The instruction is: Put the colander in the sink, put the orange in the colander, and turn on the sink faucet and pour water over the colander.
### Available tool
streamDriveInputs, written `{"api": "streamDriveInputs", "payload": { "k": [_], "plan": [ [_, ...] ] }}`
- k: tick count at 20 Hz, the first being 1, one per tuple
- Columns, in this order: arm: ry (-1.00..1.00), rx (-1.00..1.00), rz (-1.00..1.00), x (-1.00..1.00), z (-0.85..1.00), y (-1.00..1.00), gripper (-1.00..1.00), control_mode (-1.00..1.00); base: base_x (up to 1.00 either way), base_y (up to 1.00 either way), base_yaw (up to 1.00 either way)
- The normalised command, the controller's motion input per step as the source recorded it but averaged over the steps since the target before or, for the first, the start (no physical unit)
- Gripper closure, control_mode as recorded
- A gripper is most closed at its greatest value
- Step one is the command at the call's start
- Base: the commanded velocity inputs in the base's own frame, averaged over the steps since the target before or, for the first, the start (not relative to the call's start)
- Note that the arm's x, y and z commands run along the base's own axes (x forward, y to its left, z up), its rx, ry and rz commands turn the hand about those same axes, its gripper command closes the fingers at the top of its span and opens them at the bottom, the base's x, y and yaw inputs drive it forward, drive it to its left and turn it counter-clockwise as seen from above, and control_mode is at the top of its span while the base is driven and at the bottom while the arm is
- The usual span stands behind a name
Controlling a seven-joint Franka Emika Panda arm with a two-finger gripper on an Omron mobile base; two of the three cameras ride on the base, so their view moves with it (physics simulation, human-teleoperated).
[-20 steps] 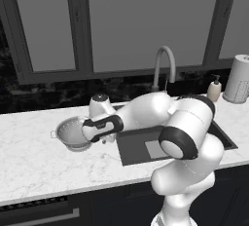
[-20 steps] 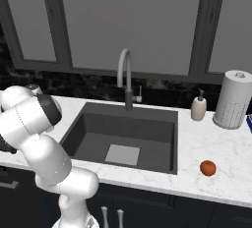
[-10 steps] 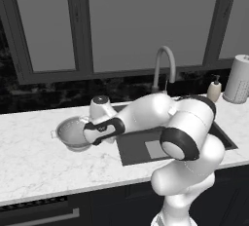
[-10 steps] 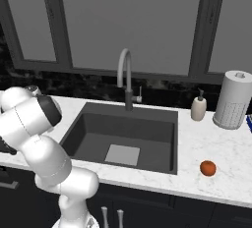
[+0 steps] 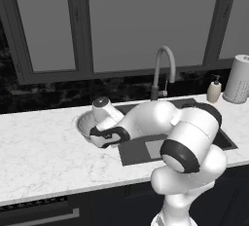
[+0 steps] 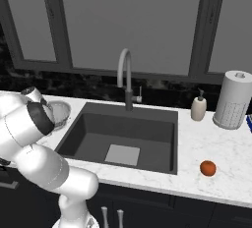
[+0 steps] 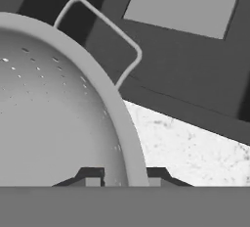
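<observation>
The silver colander [image 5: 85,122] stands upright on the marble counter just left of the sink [image 5: 138,153]. My gripper [image 7: 125,177] reaches down over the colander's sink-side rim, one fingertip [image 7: 93,176] inside the bowl and the other outside. It is shut on the rim of the colander [image 7: 53,113], next to a loop handle [image 7: 105,30]. The hand hides that rim in the left base view. The orange [image 6: 208,168] lies on the counter right of the sink [image 6: 123,128]. The sink faucet [image 6: 126,77] stands behind the basin with no water running.
A beige soap dispenser [image 6: 199,108] and a paper towel roll [image 6: 234,99] stand at the back right of the counter. Dark windows run along the wall behind. The counter's front edge is close to the orange.
The fingers have closed from wide open onto the colander's rim. The hand has settled slightly lower; the colander has moved toward the sink, and the orange has not moved.
</observation>
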Motion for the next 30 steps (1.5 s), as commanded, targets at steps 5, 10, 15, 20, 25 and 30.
{"api": "streamDriveInputs", "payload": {
  "k": [5, 10, 15, 20, 25, 30],
  "plan": [
    [0.0, 0.03, -0.85, 0.0, 0.06, -0.2, 1.0, -1.0, 0.0, 0.0, 0.0],
    [0.0, 0.05, -0.82, 0.0, 0.24, -0.38, 1.0, -1.0, 0.0, 0.0, 0.0],
    [0.0, 0.03, -0.74, 0.0, 0.08, -0.65, 1.0, -1.0, 0.0, 0.0, 0.0],
    [-0.09, 0.0, -0.62, -0.02, -0.22, -0.48, 1.0, -1.0, 0.0, 0.0, 0.0],
    [-0.06, 0.0, -0.53, 0.14, -0.15, -0.23, 1.0, -1.0, 0.0, 0.0, 0.0],
    [0.0, 0.0, -0.49, 0.15, -0.28, 0.0, 1.0, -1.0, 0.0, 0.0, 0.0]
  ]
}}
